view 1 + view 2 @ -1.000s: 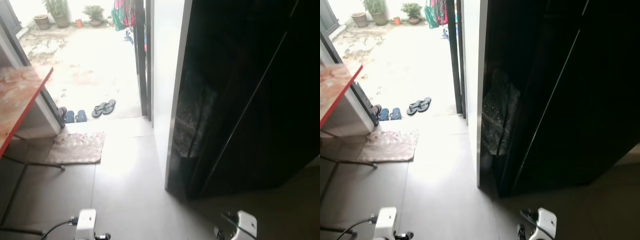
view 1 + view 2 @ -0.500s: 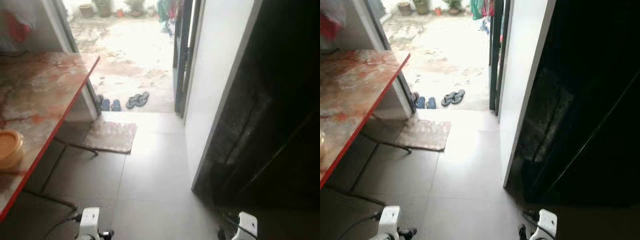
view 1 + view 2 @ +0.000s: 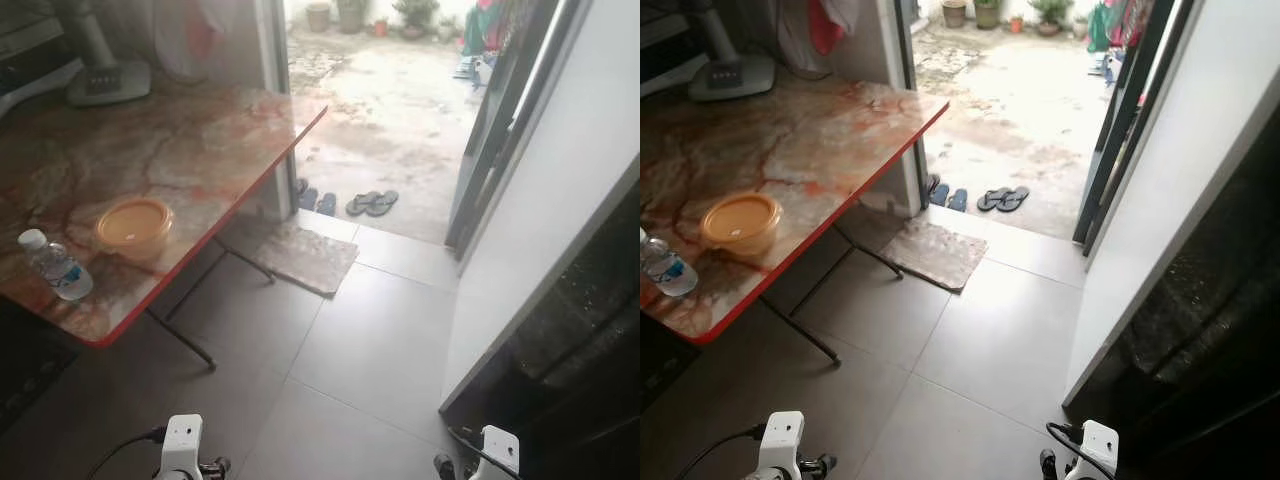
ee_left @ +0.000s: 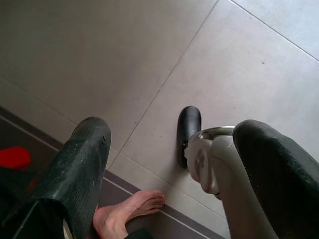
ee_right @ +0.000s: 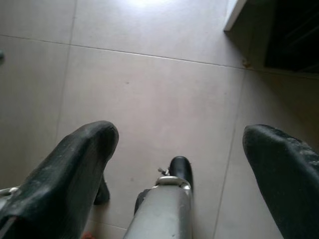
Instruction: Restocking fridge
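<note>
A small clear water bottle with a blue label stands near the front edge of a marble-patterned table with a red rim, on my left. An orange lidded container sits just beyond the bottle. On my right rises a tall unit with a white side and a dark front. Both arms hang low, far from the table; their white wrists show at the bottom edge. My left gripper and right gripper are open over the grey floor tiles, holding nothing.
A fan base stands at the table's back. A doormat, sandals and blue slippers lie by the open doorway to a yard. A person's bare foot is close behind my own black foot.
The camera has swung left: the table with the bottle and orange container has come into view, and the dark unit has slid to the right edge. Both arms still hang.
</note>
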Controlling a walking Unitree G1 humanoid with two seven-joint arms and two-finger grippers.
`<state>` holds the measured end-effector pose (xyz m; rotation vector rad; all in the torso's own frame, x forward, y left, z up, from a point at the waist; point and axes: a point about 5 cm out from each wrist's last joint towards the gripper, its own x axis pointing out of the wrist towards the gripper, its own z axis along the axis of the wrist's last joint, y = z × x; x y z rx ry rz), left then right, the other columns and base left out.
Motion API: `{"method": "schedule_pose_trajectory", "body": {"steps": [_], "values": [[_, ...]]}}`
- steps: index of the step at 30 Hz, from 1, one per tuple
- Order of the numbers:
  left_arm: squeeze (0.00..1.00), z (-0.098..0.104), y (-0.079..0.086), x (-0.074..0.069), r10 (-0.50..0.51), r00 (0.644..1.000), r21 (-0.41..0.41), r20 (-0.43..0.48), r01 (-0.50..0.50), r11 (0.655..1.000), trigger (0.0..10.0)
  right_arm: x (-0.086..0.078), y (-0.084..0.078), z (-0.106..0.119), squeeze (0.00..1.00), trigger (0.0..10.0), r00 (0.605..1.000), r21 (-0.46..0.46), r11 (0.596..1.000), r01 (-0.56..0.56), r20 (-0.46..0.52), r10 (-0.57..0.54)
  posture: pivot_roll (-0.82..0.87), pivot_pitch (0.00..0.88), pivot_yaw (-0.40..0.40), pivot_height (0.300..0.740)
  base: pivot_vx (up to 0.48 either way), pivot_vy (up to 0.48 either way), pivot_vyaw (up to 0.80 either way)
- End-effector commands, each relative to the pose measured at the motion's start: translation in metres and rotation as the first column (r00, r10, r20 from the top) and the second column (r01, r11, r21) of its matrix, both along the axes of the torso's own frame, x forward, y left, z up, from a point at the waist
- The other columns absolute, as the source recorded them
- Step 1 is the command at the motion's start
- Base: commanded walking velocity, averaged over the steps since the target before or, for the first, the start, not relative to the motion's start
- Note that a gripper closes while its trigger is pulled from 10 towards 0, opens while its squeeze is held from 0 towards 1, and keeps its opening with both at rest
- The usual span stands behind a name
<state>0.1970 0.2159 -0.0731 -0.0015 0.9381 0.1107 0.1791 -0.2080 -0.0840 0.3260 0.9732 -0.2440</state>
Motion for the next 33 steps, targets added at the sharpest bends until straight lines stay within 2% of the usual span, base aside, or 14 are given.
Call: {"method": "schedule_pose_trajectory", "body": {"steps": [1,7,13,15,16,19,20,21,22,23,26,29,30,33], "values": [[0.00,-0.002,-0.002,-0.003,0.021,1.000,-0.009,-0.002,-0.021,1.000,10.0,-0.008,-0.003,-0.003,0.00,10.0,1.000,-0.006,1.000,0.001,-0.023,-0.001,0.08,0.069,-0.027,0.740,0.000,0.000,0.80],[0.00,0.001,-0.001,0.001,0.059,0.996,-0.004,0.064,-0.059,0.998,10.0,-0.007,-0.004,-0.003,0.00,10.0,1.000,-0.008,1.000,-0.005,-0.023,0.005,0.08,0.071,-0.028,0.740,0.000,0.000,0.80],[0.00,0.013,0.006,0.009,0.056,0.974,0.152,0.222,-0.091,0.984,10.0,-0.008,-0.003,-0.003,0.00,10.0,1.000,-0.001,1.000,-0.005,-0.026,0.005,0.08,0.068,-0.023,0.740,0.000,0.000,0.62],[0.00,0.057,0.010,0.065,-0.014,0.898,0.203,0.439,-0.084,0.976,10.0,-0.009,-0.004,-0.003,0.00,10.0,1.000,0.000,1.000,-0.004,-0.027,0.004,0.08,0.068,-0.023,0.740,0.000,0.000,0.00],[0.00,0.088,0.010,0.093,-0.095,0.821,0.262,0.562,-0.068,0.963,10.0,-0.009,-0.004,-0.003,0.00,10.0,1.000,0.000,1.000,-0.005,-0.028,0.005,0.09,0.057,-0.020,0.740,0.000,0.000,0.00],[0.00,0.105,0.010,0.105,-0.124,0.769,0.294,0.628,-0.086,0.952,10.0,-0.010,-0.004,-0.004,0.00,10.0,1.000,-0.001,1.000,-0.008,-0.030,0.007,0.09,0.057,-0.020,0.740,0.000,0.000,0.00],[0.00,0.134,0.007,0.109,-0.291,0.576,0.434,0.764,-0.125,0.892,10.0,-0.010,-0.004,-0.004,0.00,10.0,0.999,-0.004,1.000,-0.016,-0.032,0.015,0.09,0.052,-0.016,0.740,0.000,0.000,0.00],[0.00,0.134,0.007,0.109,-0.291,0.576,0.434,0.764,-0.125,0.892,10.0,-0.010,-0.004,-0.004,0.00,10.0,0.999,-0.004,1.000,-0.016,-0.032,0.015,0.09,0.052,-0.016,0.740,0.000,0.000,0.00],[0.00,0.151,0.001,0.107,-0.379,0.431,0.482,0.819,-0.157,0.862,10.0,-0.011,-0.004,-0.004,0.00,10.0,0.999,-0.005,1.000,-0.020,-0.034,0.020,0.09,0.053,-0.014,0.740,0.000,0.000,0.00],[0.00,0.154,-0.007,0.102,-0.389,0.365,0.468,0.846,-0.160,0.869,10.0,-0.011,-0.004,-0.004,0.00,10.0,0.999,-0.005,1.000,-0.021,-0.035,0.021,0.09,0.053,-0.013,0.740,0.000,0.000,0.00],[0.00,0.157,-0.014,0.098,-0.400,0.318,0.460,0.860,-0.141,0.877,10.0,-0.012,-0.004,-0.005,0.00,10.0,0.999,-0.008,1.000,-0.029,-0.037,0.028,0.09,0.055,-0.006,0.740,0.000,0.000,0.00],[0.00,0.164,-0.007,0.123,-0.317,0.426,0.410,0.848,-0.147,0.900,10.0,-0.013,-0.003,-0.005,0.00,10.0,0.999,-0.012,0.999,-0.037,-0.040,0.037,0.08,0.052,0.002,0.740,0.000,0.000,0.00],[0.00,0.169,-0.009,0.129,-0.293,0.430,0.387,0.854,-0.150,0.910,10.0,-0.013,-0.003,-0.005,0.00,10.0,0.998,-0.013,0.999,-0.038,-0.040,0.037,0.08,0.051,0.002,0.740,0.000,0.000,0.00],[0.00,0.185,-0.023,0.136,-0.273,0.351,0.341,0.896,-0.147,0.929,10.0,-0.013,-0.003,-0.005,0.00,10.0,0.998,-0.018,0.999,-0.042,-0.042,0.042,0.08,0.048,0.005,0.740,0.000,0.000,0.00]]}}
